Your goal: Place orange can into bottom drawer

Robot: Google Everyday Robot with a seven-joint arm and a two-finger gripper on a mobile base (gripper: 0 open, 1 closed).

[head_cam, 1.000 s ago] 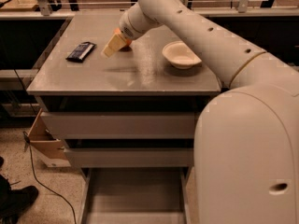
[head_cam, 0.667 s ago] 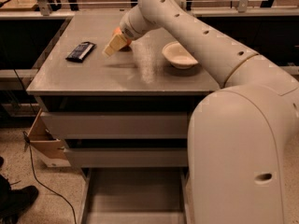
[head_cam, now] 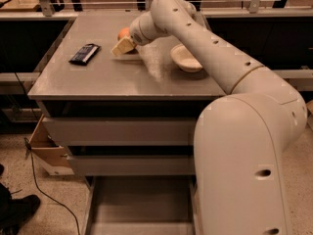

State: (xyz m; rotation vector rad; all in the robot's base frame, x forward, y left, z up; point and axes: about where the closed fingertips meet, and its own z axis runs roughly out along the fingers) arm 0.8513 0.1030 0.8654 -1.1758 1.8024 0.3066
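Observation:
The orange can, a small round orange thing, sits on the grey cabinet top toward the back, partly hidden behind my gripper. My gripper hangs at the can's near side, low over the top, at the end of my long cream arm reaching in from the right. The bottom drawer is pulled out at the foot of the cabinet, and its flat grey floor holds nothing that I can see.
A flat black packet lies left of the gripper. A white bowl stands to its right, under my arm. The two upper drawers are shut. A cardboard box and a cable lie on the floor at left.
The gripper stays at about the same spot by the can. The near, thick part of my arm has shifted left and covers more of the cabinet's right side.

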